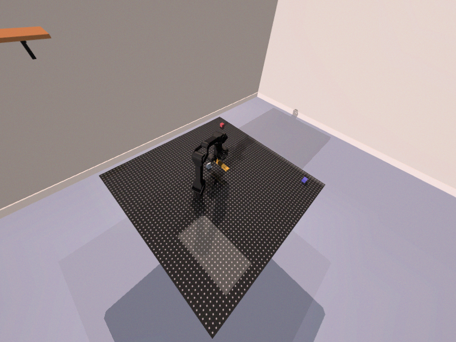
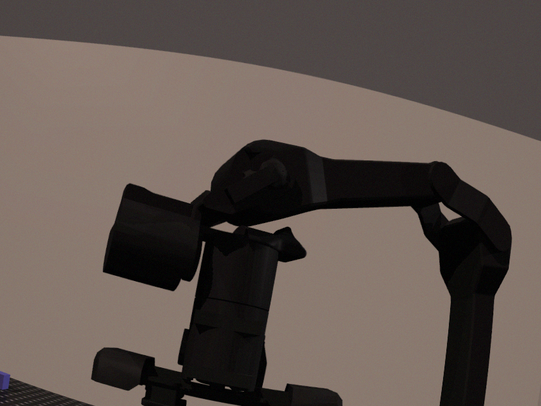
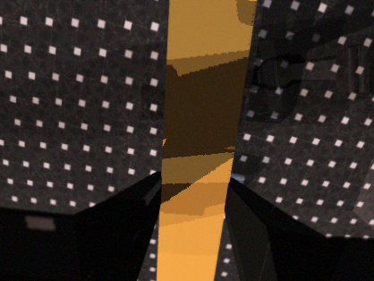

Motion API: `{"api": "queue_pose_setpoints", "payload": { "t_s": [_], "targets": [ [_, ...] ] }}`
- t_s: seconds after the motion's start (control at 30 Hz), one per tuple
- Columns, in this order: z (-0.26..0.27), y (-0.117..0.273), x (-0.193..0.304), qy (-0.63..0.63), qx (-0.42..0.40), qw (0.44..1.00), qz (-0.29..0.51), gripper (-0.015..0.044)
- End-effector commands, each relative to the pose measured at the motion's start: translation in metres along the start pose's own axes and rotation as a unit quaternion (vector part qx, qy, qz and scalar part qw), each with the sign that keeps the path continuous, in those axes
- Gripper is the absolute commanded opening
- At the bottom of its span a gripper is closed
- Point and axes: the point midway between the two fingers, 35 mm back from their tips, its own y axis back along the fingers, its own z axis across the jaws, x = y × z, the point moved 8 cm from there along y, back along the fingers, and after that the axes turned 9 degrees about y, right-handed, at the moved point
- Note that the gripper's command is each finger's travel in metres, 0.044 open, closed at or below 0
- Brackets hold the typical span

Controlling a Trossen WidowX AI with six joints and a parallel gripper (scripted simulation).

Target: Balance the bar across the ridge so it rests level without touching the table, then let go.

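Note:
An orange-yellow bar (image 1: 225,168) (image 3: 190,242) is long and flat, and it runs between the fingers. My gripper (image 3: 193,182) is shut on the bar, with one black finger at each long side. In the top view the bar sticks out from under the dark gripper and appears to be above the table (image 1: 158,206). A small pale blue-grey piece, seemingly the ridge (image 1: 208,165) (image 3: 238,178), stands close to the gripper, between it and the arm's base side. In the wrist view it is mostly hidden behind the bar and the right fingertip. In the exterior view the fingertips are below the frame.
A red cube (image 1: 221,125) lies near the table's far corner. A blue cube (image 1: 304,180) (image 2: 4,381) lies near the right corner. A pale see-through rectangle (image 1: 221,257) marks the table's near part. An orange shelf (image 1: 21,33) is on the wall at the upper left.

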Motion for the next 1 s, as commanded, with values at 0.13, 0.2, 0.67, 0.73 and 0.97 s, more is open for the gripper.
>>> {"api": "queue_pose_setpoints", "payload": {
  "t_s": [0.13, 0.2, 0.67, 0.73, 0.97],
  "targets": [
    [-0.003, 0.001, 0.033, -0.024, -0.002, 1.0, 0.001, 0.0],
    [-0.004, 0.001, 0.04, -0.029, -0.002, 1.0, 0.001, 0.0],
    [-0.018, 0.002, 0.092, -0.064, -0.001, 0.998, 0.004, 0.0],
    [-0.018, 0.002, 0.094, -0.066, 0.0, 0.998, 0.004, 0.0],
    [-0.018, -0.005, 0.095, -0.066, 0.0, 0.998, 0.004, 0.0]
  ]
}}
